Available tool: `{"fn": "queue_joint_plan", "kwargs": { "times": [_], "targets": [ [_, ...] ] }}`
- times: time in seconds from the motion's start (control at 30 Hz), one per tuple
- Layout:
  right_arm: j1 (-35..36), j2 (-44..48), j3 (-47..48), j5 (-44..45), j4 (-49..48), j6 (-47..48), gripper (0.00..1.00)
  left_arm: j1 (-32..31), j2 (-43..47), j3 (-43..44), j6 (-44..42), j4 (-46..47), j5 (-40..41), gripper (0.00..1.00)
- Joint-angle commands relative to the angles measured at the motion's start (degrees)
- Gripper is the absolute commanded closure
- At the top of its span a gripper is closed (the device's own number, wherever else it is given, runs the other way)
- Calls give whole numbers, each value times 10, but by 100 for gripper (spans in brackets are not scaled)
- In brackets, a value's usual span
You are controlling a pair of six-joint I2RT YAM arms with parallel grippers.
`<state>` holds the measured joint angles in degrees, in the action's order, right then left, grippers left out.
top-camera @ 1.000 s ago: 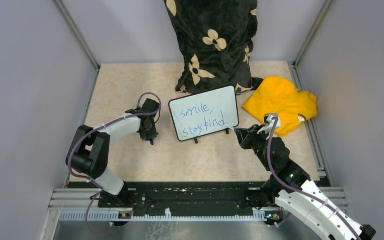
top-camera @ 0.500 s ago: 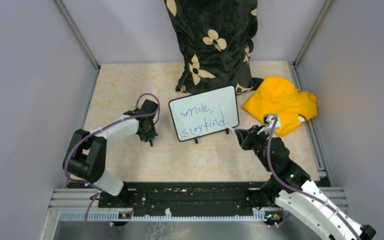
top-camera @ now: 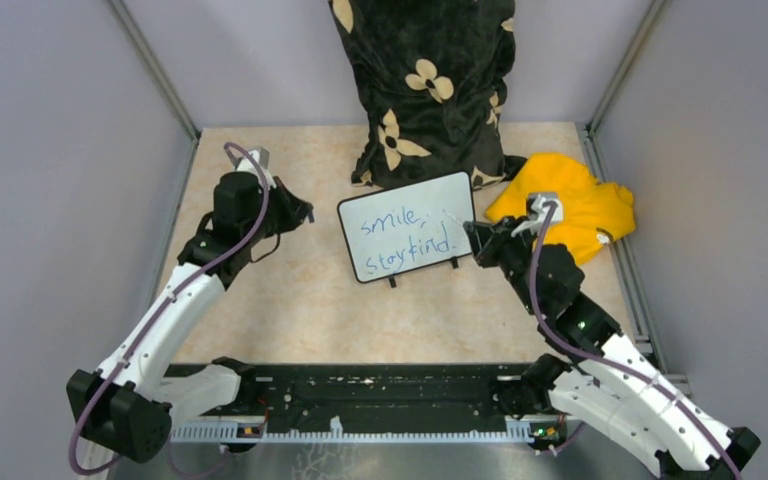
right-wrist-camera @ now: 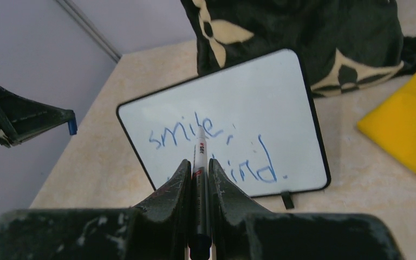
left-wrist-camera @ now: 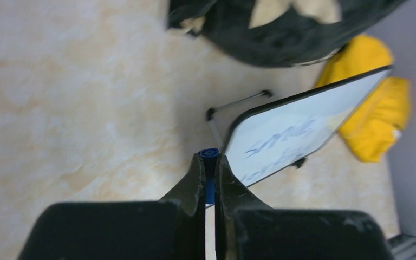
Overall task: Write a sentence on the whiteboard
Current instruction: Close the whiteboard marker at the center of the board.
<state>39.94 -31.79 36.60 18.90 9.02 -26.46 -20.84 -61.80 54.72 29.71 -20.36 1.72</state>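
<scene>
Beige tabletop (top-camera: 290,310), whiteboard (top-camera: 408,240) propped mid-table (walls (top-camera: 60,150) bordering)

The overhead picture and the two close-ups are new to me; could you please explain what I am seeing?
It is a robot with two arms bolted at the near edge of a table. The wide picture comes from a fixed camera above and behind the arms. Each close-up comes from a camera on one wrist. On the table stands a small whiteboard with blue words, "smile, stay kind." A black flowered cushion sits behind it, and a yellow cloth lies to its right. The right hand is shut on a pen aimed at the board. The left hand, off to the board's left, is shut on a small blue piece, perhaps the pen's cap.
</scene>
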Motion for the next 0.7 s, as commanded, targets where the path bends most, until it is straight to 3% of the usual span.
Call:
{"fn": "queue_joint_plan", "kwargs": {
  "times": [0.0,0.1,0.23,0.47,0.67],
  "targets": [
    [10,-66,96,4,-116,49,100,2,14,32,-1,153,-129,100],
    [63,-103,138,44,-165,98,100,2,28,32,34,227,-169,100],
    [211,-140,149,160,-278,240,100,2,47,25,82,299,-206,100],
    [426,-220,66,292,-632,555,100,2,82,-16,181,409,-247,100],
    [507,-327,32,303,-912,780,100,2,97,-57,304,505,-259,100]
  ]
}}
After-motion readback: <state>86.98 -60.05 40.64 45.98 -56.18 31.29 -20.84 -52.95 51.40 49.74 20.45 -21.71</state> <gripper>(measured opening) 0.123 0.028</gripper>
